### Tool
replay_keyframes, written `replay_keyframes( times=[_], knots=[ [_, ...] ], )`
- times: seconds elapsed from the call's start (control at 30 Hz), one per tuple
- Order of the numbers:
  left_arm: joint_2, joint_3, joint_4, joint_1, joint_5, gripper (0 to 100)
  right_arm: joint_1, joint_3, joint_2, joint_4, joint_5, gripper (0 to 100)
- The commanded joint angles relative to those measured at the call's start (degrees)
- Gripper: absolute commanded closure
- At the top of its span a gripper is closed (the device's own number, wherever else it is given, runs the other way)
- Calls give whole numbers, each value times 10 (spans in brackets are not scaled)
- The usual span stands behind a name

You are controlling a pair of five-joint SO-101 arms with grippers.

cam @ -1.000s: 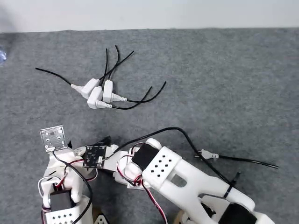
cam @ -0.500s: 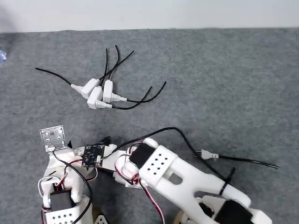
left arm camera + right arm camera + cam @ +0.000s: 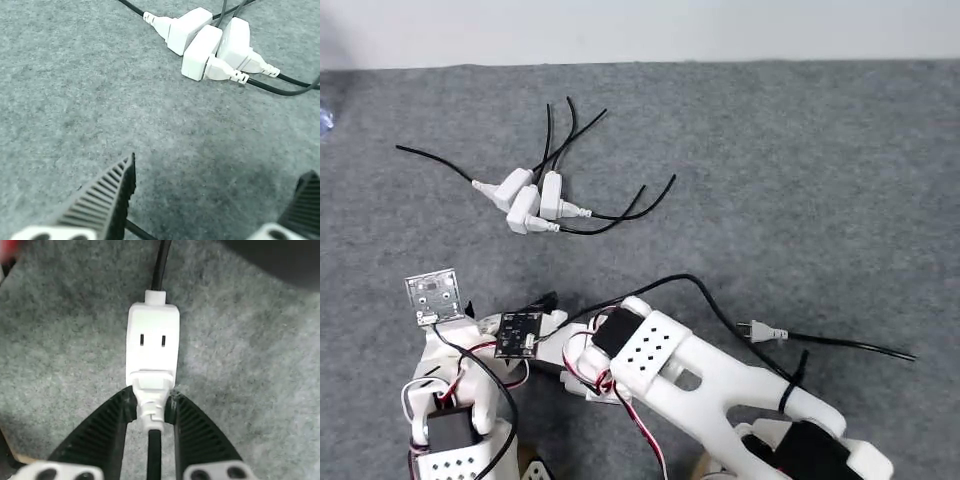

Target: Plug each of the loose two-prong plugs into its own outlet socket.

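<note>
My right gripper (image 3: 150, 407) is shut on a white two-prong plug (image 3: 150, 390). The plug sits against the end of a white outlet socket (image 3: 152, 342) lying on the grey carpet, with two slots on the socket's face. A loose white plug (image 3: 760, 331) on a black cable lies beside the right arm (image 3: 660, 365). Three white sockets (image 3: 527, 200) lie bunched at the far left, and white plugs (image 3: 225, 74) stick out of them. My left gripper (image 3: 215, 200) stands open above bare carpet, well short of that bunch (image 3: 210, 42).
Black cables (image 3: 570, 125) fan out from the socket bunch. A long black cable (image 3: 840, 343) runs right from the loose plug. A thin black cable (image 3: 137, 231) crosses under the left gripper. The grey carpet (image 3: 800, 180) spreads to the right and back.
The right arm has swung slightly to the left, and the black cable over it has shifted with it. The left arm and the socket bunch have not moved.
</note>
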Motion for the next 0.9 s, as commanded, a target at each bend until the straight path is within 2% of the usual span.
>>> replay_keyframes(
  times=[0.0,0.33,0.4,0.6,0.77,0.87],
  knots=[
    [-4,-6,0,-1,1,542,-4,22,1,-41,-6,990],
    [-4,-6,0,-1,1,542,-5,18,-44,-36,-6,976],
    [-4,-6,0,-1,1,542,-1,3,-75,-22,-6,928],
    [-4,-6,0,0,1,542,0,-63,-189,40,-5,698],
    [-4,-6,0,1,2,542,12,-76,-228,83,-3,703],
    [-4,-6,-4,1,3,542,70,-77,-245,97,-1,703]
  ],
)
